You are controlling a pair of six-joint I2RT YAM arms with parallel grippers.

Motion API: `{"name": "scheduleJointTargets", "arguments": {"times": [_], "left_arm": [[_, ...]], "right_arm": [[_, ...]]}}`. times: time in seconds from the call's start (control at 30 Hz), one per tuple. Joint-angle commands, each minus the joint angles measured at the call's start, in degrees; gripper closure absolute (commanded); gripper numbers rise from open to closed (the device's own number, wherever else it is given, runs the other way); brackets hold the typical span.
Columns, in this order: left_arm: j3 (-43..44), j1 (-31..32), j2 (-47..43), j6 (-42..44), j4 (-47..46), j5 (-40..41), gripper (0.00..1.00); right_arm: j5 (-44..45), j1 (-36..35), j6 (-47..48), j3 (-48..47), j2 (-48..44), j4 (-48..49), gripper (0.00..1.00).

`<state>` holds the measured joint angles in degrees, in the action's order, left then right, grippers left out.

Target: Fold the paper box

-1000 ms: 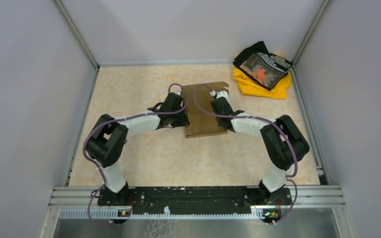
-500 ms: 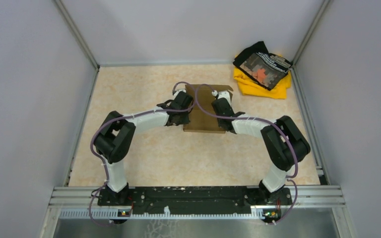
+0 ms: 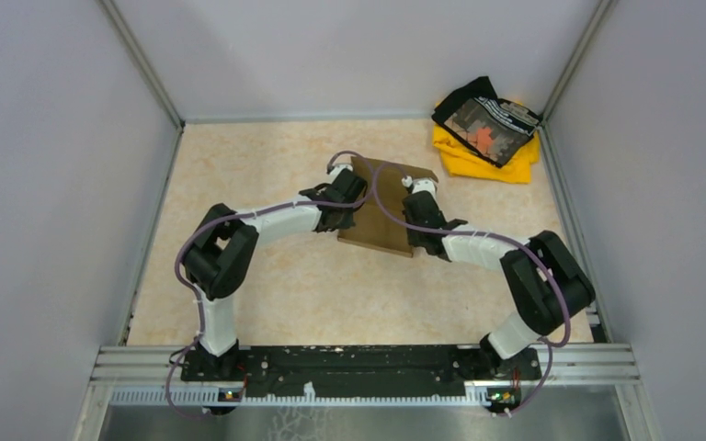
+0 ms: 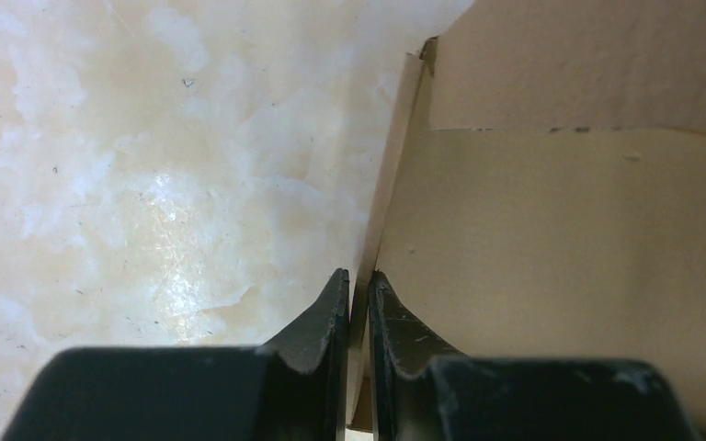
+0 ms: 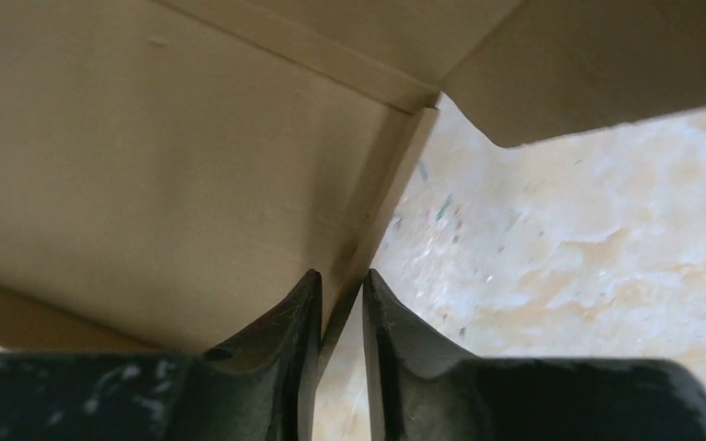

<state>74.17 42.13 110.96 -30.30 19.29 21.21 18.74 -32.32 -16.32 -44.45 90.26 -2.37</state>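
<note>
Cardboard paper box (image 3: 377,230) pinched one side — left gripper (image 4: 357,276); right gripper (image 5: 340,276) opening.

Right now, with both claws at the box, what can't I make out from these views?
1. Top view: the wrists cover the side walls of the paper box.
2. Left wrist view: the left claw pinches a wall edge; the frame cuts off the rest.
3. Right wrist view: a wall sits inside the right claw, but whether it presses is hidden by its fingers.
4. Top view: the print on the cloth pile is too small.

arms (image 3: 276,220): white links, black joints | cables (image 3: 374,188): purple (looped) | end effector (image 4: 358,276): black
</note>
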Motion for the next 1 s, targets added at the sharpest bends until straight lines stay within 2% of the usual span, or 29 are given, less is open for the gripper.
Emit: {"name": "scheduleJointTargets", "arguments": {"times": [0.0, 0.1, 0.27, 0.77, 0.97], "left_arm": [[-0.9, 1.9, 2.3, 6.0, 6.4, 0.6, 0.85], [-1.9, 1.9, 1.9, 6.3, 6.0, 1.1, 0.85], [-2.7, 1.9, 1.7, 6.7, 5.5, 2.0, 0.86], [-6.4, 4.1, -1.2, 8.3, 3.8, 10.3, 0.87], [-8.9, 7.0, -3.8, 8.1, 3.2, 17.6, 0.86]], "right_arm": [[-10.8, -0.9, -3.3, 1.7, -6.1, 0.6, 0.74], [-11.2, -0.8, -4.3, 2.2, -9.2, 0.0, 0.65], [-12.2, -0.1, -5.1, 2.8, -13.9, -0.4, 0.57], [-7.3, 0.4, -5.7, 2.7, -26.1, -4.7, 0.55], [-5.4, 0.4, -5.7, 2.3, -28.8, -5.6, 0.54]]}}
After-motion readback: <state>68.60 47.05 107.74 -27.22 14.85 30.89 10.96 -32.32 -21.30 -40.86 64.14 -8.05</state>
